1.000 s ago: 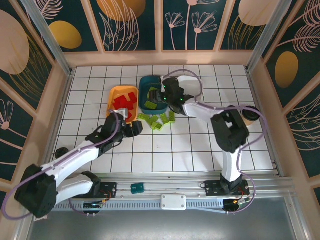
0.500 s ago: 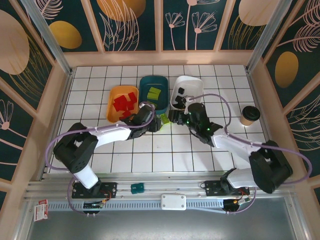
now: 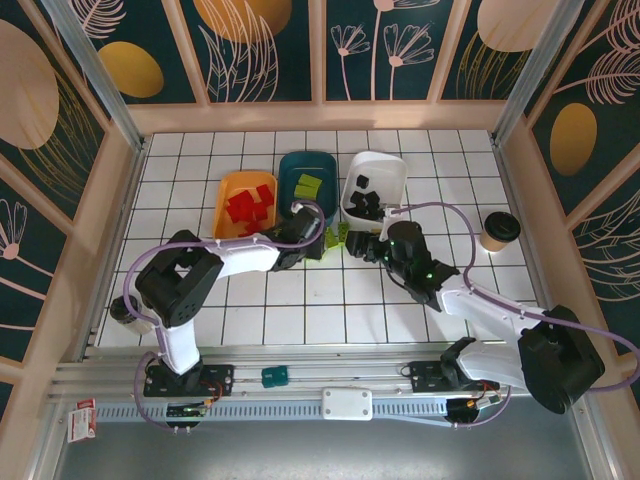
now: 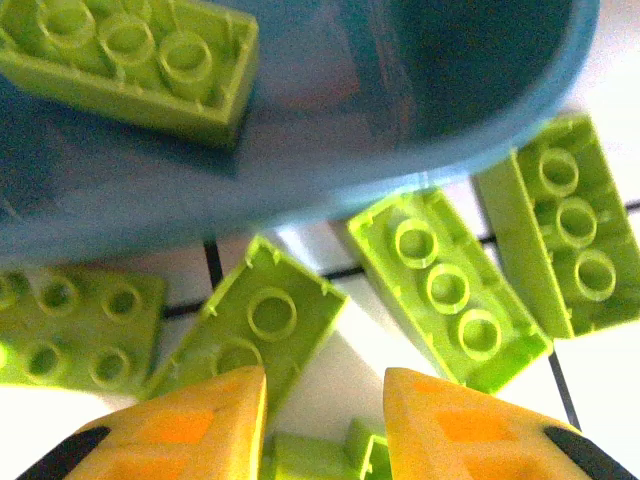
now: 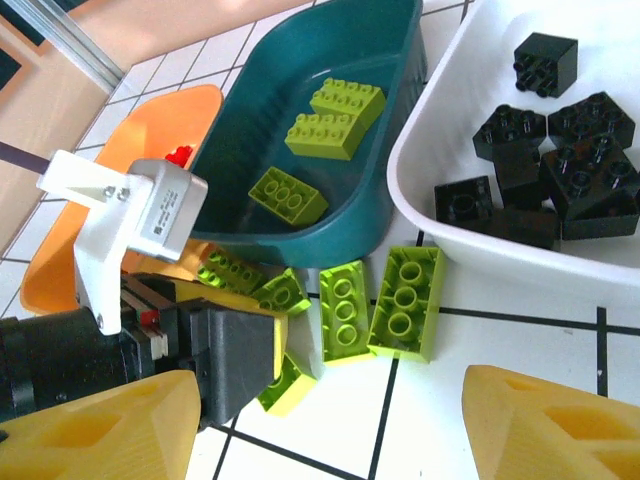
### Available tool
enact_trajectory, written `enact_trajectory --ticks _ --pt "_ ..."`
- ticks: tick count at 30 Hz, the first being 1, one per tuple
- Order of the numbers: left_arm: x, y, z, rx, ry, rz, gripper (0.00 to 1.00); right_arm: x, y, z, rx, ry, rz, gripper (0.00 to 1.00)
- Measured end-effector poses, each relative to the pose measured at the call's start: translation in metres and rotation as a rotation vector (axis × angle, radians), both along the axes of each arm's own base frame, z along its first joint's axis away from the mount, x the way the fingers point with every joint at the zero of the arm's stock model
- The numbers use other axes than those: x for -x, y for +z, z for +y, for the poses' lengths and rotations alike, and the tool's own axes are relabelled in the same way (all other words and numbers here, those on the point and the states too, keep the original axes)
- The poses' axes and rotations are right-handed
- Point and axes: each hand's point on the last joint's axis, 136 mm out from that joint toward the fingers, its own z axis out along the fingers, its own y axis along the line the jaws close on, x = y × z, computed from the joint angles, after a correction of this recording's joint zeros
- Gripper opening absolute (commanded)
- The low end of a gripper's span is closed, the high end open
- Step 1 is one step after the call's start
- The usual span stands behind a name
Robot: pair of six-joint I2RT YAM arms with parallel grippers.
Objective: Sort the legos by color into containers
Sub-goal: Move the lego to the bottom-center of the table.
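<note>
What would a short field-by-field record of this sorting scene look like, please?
orange tray: red legos inside
teal tray: three lime legos inside
white tray: black legos inside
loose lime legos: on tiles beside the teal tray
left gripper: straddling one loose lime lego, grip unclear
right gripper: open, empty, above the tiles
</note>
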Motion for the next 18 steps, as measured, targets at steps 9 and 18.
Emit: enact_trajectory --ticks 9,18 --pt "0.072 0.001 -0.019 0.084 -0.111 0.053 0.31 0.013 -0.016 0.007 0.027 0.036 0.031 0.7" --pt "0.097 0.012 -0.01 0.118 -0.086 0.054 0.52 0.031 -0.044 0.029 0.097 0.103 0.08 0.71"
